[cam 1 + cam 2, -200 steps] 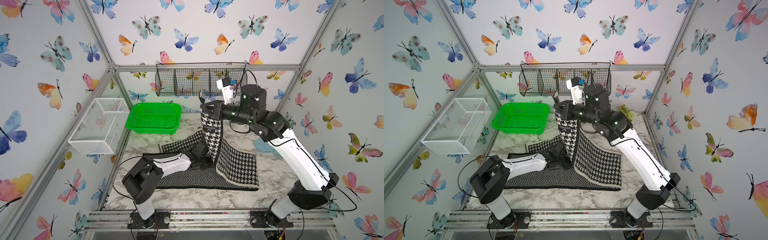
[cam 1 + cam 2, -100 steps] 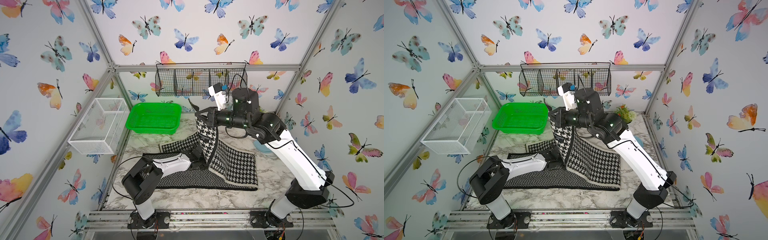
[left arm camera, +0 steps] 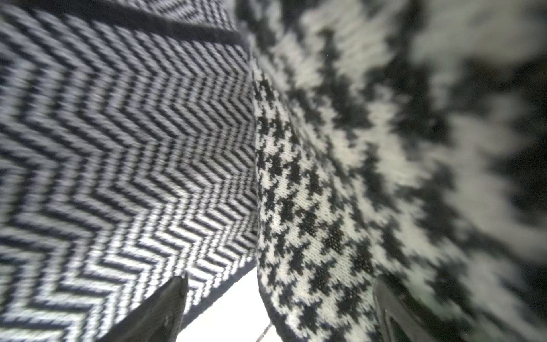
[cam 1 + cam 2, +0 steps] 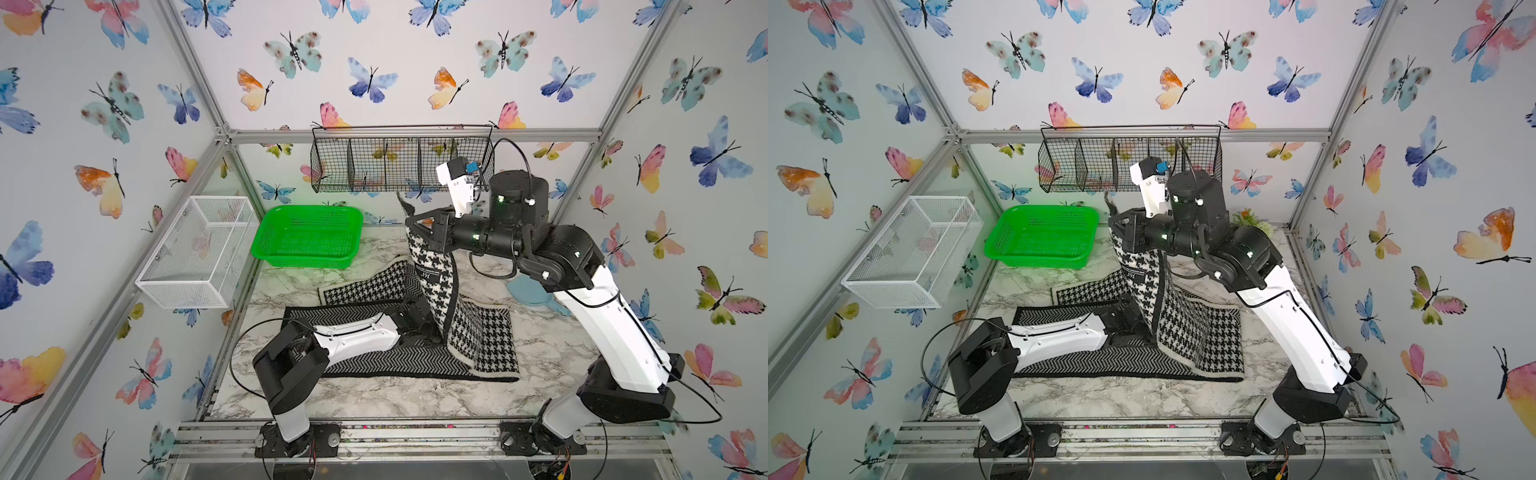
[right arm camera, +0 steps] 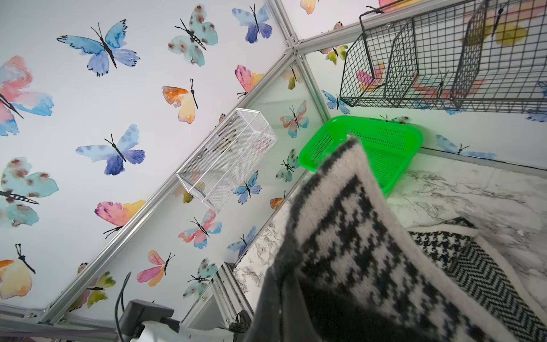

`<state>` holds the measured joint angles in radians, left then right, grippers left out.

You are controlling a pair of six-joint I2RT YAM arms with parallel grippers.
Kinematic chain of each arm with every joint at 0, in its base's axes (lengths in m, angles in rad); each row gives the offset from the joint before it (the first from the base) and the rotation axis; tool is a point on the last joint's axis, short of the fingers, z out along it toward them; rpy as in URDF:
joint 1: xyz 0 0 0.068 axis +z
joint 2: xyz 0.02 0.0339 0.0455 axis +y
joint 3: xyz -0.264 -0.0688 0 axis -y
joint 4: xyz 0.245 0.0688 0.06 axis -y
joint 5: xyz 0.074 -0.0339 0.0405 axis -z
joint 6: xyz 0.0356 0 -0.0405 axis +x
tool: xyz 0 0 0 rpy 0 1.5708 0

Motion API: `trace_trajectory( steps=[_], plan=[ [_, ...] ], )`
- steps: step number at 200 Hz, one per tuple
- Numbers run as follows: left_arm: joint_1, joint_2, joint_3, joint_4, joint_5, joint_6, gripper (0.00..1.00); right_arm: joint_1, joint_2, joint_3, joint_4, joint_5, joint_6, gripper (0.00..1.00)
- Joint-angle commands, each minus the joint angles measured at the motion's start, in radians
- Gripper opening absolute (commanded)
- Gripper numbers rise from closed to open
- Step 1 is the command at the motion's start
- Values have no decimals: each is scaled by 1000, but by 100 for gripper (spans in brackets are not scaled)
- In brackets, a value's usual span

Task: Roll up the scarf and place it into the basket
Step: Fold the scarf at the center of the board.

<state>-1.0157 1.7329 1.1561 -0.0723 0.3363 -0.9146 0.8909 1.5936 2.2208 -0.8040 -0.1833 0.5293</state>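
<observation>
Sitting on marble-look table (image 4: pixel 374 399), butterfly walls (image 4: pixel 415 62) around: knit houndstooth scarf (image 4: pixel 490 332), green lattice basket (image 4: pixel 307 262). Scarf's pinched by right claw (image 4: pixel 415 228); left claw (image 3: pixel 278 311) gapes wide.

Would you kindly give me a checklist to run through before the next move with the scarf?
1. Right fingers shut on the end of the scarf: ok.
2. Left fingers open, gripping nothing: ok.
3. Scarf rolled up: not ok, most of it lies spread on the table.
4. Left arm clear of the scarf: not ok, it stretches over the flat part.
5. Basket empty: ok.
</observation>
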Motion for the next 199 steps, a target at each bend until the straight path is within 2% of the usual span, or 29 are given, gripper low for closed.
trace_trajectory(
  steps=[1,70,141,199],
  plan=[
    [-9,-10,13,-32,0,-18,99,2,-8,30,-33,9,-18,3],
    [27,13,21,-48,-8,4,98,2,-48,-101,56,23,-12,3],
    [60,15,105,-125,-36,52,98,2,-40,-100,106,46,-2,4],
    [79,-10,-15,-71,-17,42,98,2,-39,-185,148,31,3,4]
  ],
)
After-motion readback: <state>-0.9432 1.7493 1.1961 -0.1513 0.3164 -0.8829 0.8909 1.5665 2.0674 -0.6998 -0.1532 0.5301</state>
